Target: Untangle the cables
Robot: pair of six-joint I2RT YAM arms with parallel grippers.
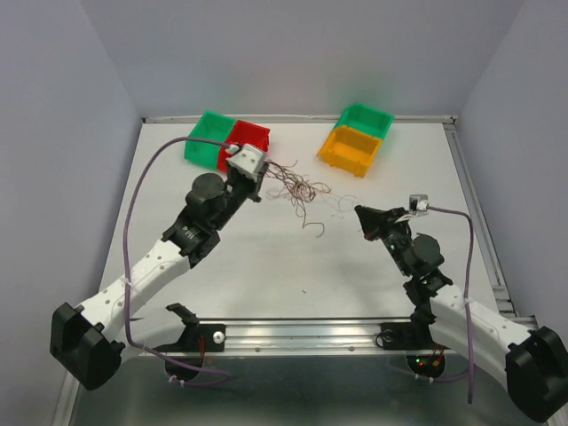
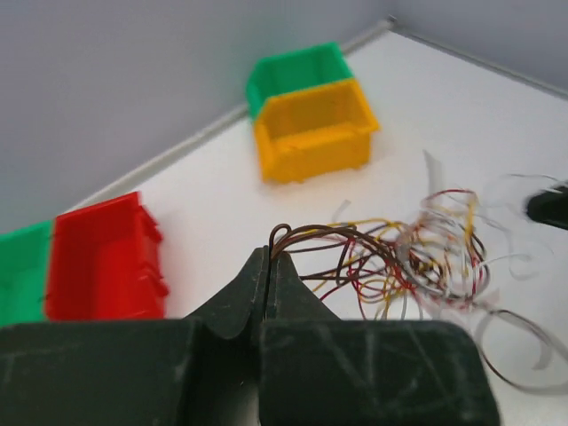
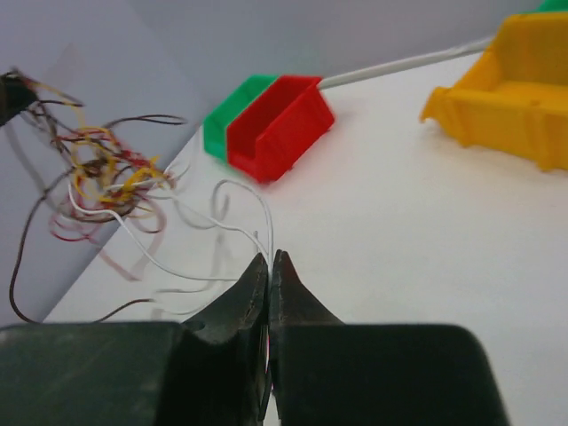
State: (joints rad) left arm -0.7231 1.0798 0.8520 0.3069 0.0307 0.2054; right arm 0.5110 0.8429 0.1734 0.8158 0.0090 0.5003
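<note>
Nearest the arm bases, the right pincer is sitting clamped shut high over the worktop, and a white strand is looping down into its tips, so it looks pinched there. Further out, the left pincer is also squeezed shut, on a loop of brown strands, and the cables are hanging off it as one curly clump between the two arms, seemingly off the surface. Here's the danger: if the arms are pulling apart fast, that hair-thin white strand could be snapping or sliding out of the jaws. The knot could be cinching tighter instead of opening, or the whole clump could be dragging along, tearing the brown loop out of the left hold. Beyond, the red bin and yellow bin are standing well apart from the tangle.
</note>
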